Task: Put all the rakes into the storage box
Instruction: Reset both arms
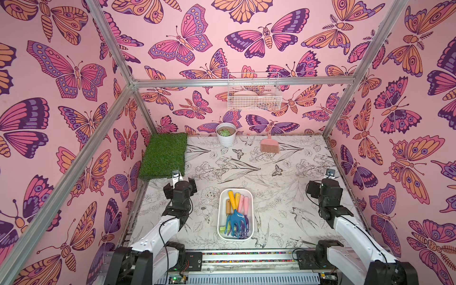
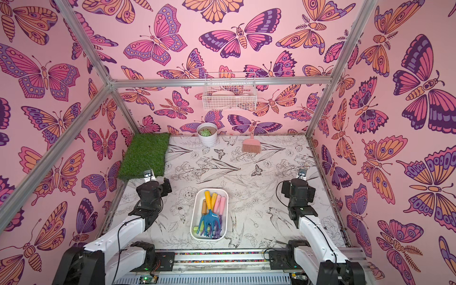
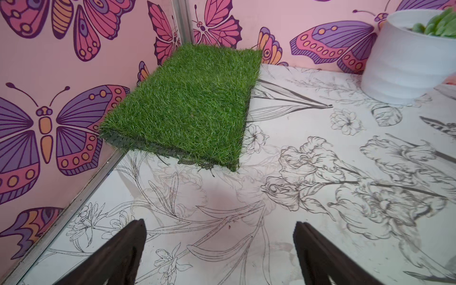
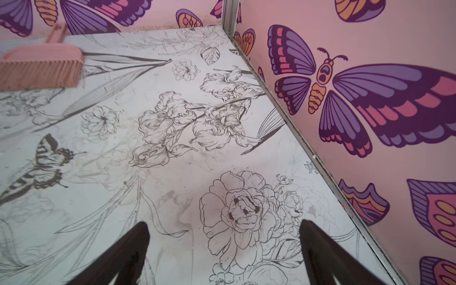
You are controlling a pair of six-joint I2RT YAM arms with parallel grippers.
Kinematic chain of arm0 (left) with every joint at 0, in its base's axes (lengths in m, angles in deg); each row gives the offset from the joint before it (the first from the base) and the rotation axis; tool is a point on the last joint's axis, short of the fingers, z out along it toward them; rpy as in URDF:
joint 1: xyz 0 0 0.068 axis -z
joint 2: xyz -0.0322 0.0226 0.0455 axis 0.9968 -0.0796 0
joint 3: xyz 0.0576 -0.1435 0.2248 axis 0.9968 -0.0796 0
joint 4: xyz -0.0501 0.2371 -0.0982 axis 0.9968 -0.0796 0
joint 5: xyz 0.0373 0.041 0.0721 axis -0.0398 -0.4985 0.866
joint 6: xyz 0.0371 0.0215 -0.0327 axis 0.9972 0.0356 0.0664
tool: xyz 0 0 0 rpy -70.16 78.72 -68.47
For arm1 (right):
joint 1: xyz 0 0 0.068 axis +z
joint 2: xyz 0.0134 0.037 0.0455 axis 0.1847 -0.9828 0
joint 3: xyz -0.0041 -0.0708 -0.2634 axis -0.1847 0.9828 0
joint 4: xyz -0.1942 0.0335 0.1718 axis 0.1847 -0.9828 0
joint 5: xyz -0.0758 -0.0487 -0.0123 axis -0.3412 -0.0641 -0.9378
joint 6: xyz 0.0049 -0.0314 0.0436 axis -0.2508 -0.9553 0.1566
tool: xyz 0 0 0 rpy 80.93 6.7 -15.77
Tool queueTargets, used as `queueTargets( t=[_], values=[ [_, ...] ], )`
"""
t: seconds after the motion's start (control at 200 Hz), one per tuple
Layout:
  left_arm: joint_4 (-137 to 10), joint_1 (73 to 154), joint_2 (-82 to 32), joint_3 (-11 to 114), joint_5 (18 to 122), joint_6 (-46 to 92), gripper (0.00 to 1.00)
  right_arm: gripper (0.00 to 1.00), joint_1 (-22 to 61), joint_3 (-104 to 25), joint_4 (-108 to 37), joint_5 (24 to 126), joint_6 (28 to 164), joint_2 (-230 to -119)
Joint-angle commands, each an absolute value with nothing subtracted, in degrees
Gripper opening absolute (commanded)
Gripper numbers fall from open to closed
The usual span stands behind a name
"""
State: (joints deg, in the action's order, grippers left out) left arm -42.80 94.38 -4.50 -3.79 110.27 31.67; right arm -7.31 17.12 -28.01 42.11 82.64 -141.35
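Observation:
The storage box [image 1: 252, 214] [image 2: 226, 214], a shallow white tub, sits near the front middle of the table in both top views. Inside it, on top of several other hand tools, lies the rake [image 1: 234, 219] [image 2: 209, 218], with a blue head and a yellow handle pointing toward the back. My left gripper [image 1: 179, 186] [image 3: 219, 227] hovers left of the box, open, with only bare table between its fingers. My right gripper [image 1: 325, 188] [image 4: 224, 225] hovers right of the box, also open with nothing between its fingers. Neither wrist view shows the box or the rake.
A green grass mat [image 1: 164, 154] [image 3: 187, 106] lies at the back left corner. A white plant pot [image 1: 225, 137] [image 3: 407, 61] and a pink brush [image 1: 269, 145] [image 4: 42, 69] stand along the back wall. A white wire basket [image 1: 254, 95] hangs above them.

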Motion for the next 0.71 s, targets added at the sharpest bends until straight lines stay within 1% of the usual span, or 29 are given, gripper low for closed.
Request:
queueTargets(
  t=[0.0, 0.095, 0.11, 0.165, 0.24, 0.366, 0.461, 0.546, 0.616, 0.676, 0.701],
  values=[
    [-29.7, 93.1, -9.7, -5.9, 106.4, 35.6, 0.99, 0.99, -9.4, 18.2, -16.5, 44.8, 80.6, -144.3],
    [-23.1, 91.9, -13.9, -5.4, 105.0, 37.3, 1.00, 0.99, -10.5, 19.1, -11.3, 46.1, 81.7, -148.9],
    [-22.2, 91.4, -16.2, -5.2, 104.4, 37.5, 1.00, 0.98, -10.6, 19.1, -10.3, 46.6, 81.5, -149.6],
    [-18.6, 90.1, -19.5, -4.4, 101.3, 39.5, 1.00, 0.99, -10.6, 17.6, -10.5, 48.5, 81.2, -151.7],
    [-17.3, 87.6, -23.8, -3.5, 98.1, 37.7, 1.00, 0.99, -10.9, 18.1, -2.7, 51.5, 81.0, -155.2],
    [-8.3, 86.6, -30.8, -4.5, 96.0, 37.8, 1.00, 0.99, -10.9, 15.2, 1.9, 56.5, 81.6, -161.9],
    [-15.1, 86.1, -29.0, -1.6, 95.0, 37.0, 1.00, 0.99, -10.9, 15.2, 8.2, 61.3, 81.2, -167.7],
    [-13.0, 85.9, -29.4, -2.2, 94.2, 36.9, 0.99, 0.99, -10.9, 16.6, 19.4, 63.7, 80.8, -175.0],
    [-12.6, 85.8, -30.0, -1.9, 94.8, 36.9, 1.00, 0.99, -10.9, 13.6, 7.7, 63.1, 80.3, -171.8],
    [-12.8, 85.9, -30.1, -1.7, 95.0, 36.9, 0.99, 0.99, -10.9, 15.6, 16.4, 63.1, 80.9, -174.6],
    [-12.9, 86.0, -30.1, -1.7, 95.0, 37.0, 0.99, 0.99, -10.9, 15.4, 16.3, 62.3, 81.1, -174.6]
  ],
)
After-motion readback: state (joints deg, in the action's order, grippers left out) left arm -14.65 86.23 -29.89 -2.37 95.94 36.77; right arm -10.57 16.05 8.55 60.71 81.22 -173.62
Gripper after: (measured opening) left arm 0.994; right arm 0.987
